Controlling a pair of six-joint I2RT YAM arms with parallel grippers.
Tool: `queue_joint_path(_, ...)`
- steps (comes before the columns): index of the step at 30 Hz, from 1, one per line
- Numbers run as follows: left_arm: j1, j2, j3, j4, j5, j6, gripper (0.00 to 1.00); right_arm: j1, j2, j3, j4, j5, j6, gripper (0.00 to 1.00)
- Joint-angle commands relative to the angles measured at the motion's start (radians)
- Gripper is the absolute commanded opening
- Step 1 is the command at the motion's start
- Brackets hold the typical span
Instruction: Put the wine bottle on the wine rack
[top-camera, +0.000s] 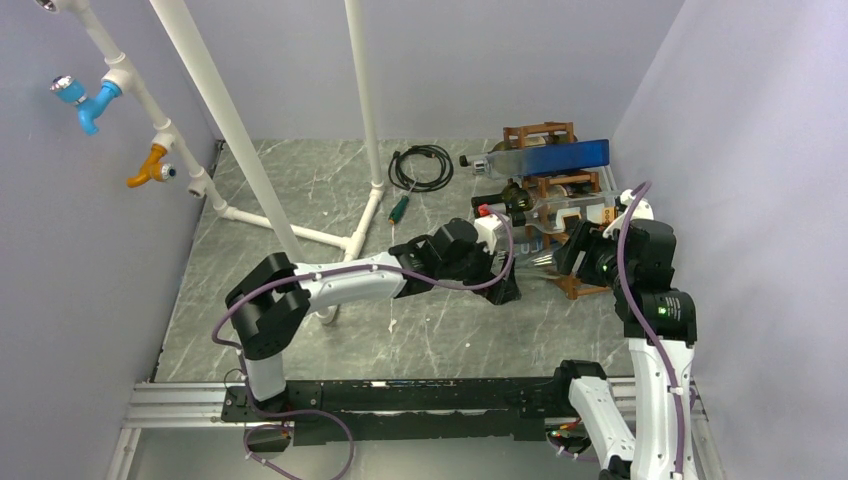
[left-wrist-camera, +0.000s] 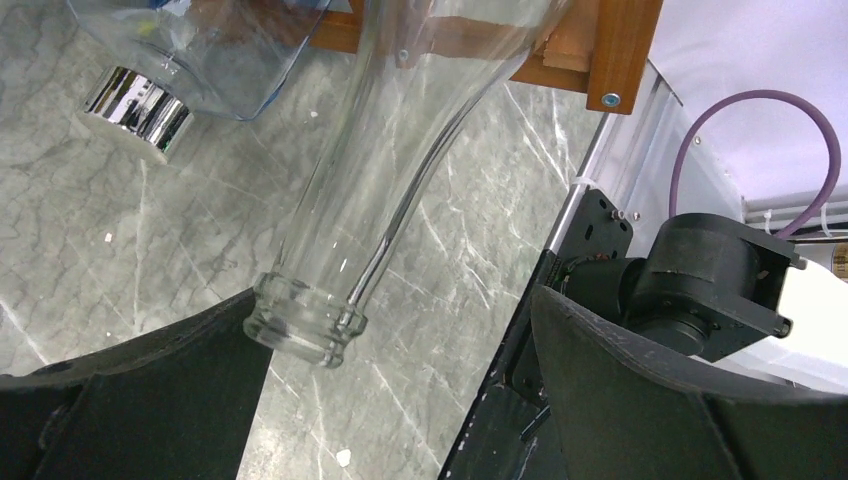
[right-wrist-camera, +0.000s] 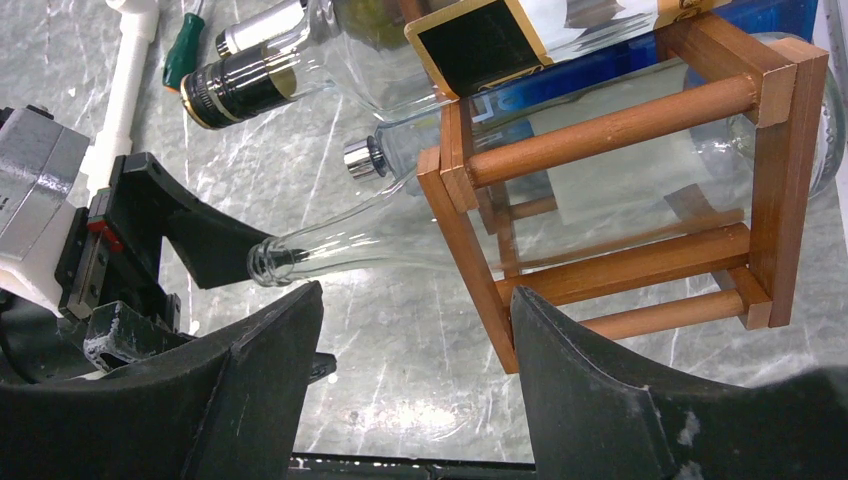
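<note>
Left end effector (left-wrist-camera: 395, 305) and right end effector (right-wrist-camera: 415, 300) spread; wine bottle (right-wrist-camera: 350, 250) (base obscured) in wine rack (right-wrist-camera: 610, 130).

Wine rack (right-wrist-camera: 612, 128) pressed close to right wall, no passage on that side. Clear bottle (left-wrist-camera: 370, 190) neck juts left from lower cell, its mouth by left gripper (left-wrist-camera: 395, 305), jaws wide apart. Right gripper (right-wrist-camera: 415, 295), jaws apart, crowds rack's near face. White pipe frame (top-camera: 262, 160) bars left-centre. Cable coil (top-camera: 421, 167) lies far back. Table (top-camera: 430, 330) offers free passage near centre.
</note>
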Motion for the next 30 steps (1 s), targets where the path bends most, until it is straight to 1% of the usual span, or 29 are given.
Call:
queue_joint_path(1,-0.013,-0.035,0.008,-0.005,-0.048,-0.023,0.99,0.007,-0.009,0.029,0.032,-0.017,0.007,0.72)
queue_joint_path(7,-0.014,-0.120,-0.048,-0.087,-0.151,0.028,1.00,0.007,-0.015,0.030,0.037,-0.014,0.007,0.72)
queue_joint_path(11,-0.006,-0.199,-0.102,-0.110,-0.211,0.033,0.99,0.008,-0.019,0.043,0.040,0.004,0.007,0.72)
queue_joint_path(14,-0.002,-0.256,-0.112,-0.167,-0.237,0.067,1.00,0.008,-0.026,0.062,0.046,0.027,0.009,0.72)
queue_joint_path(16,-0.001,-0.310,-0.113,-0.222,-0.287,0.091,0.99,0.008,-0.037,0.075,0.056,0.045,0.014,0.73)
queue_joint_path(19,0.003,-0.415,-0.108,-0.311,-0.313,0.122,1.00,0.008,-0.060,0.088,0.084,0.047,0.008,0.78)
queue_joint_path(20,0.005,-0.457,-0.100,-0.341,-0.314,0.130,1.00,0.008,-0.069,0.091,0.098,0.037,0.004,0.82)
queue_joint_path(23,0.007,-0.574,-0.051,-0.429,-0.324,0.157,1.00,0.008,-0.098,0.100,0.148,0.040,0.010,0.87)
queue_joint_path(24,0.007,-0.608,-0.023,-0.453,-0.326,0.166,0.99,0.008,-0.107,0.104,0.163,0.042,0.011,0.90)
queue_joint_path(25,0.007,-0.644,-0.003,-0.480,-0.330,0.178,1.00,0.008,-0.117,0.111,0.184,0.052,0.016,0.91)
queue_joint_path(26,0.007,-0.676,0.021,-0.503,-0.342,0.187,1.00,0.008,-0.125,0.119,0.194,0.087,0.028,0.96)
queue_joint_path(27,0.007,-0.707,0.045,-0.534,-0.358,0.197,1.00,0.008,-0.133,0.131,0.204,0.109,0.034,0.98)
queue_joint_path(30,0.007,-0.788,0.137,-0.632,-0.421,0.238,1.00,0.008,-0.154,0.166,0.226,0.159,0.028,1.00)
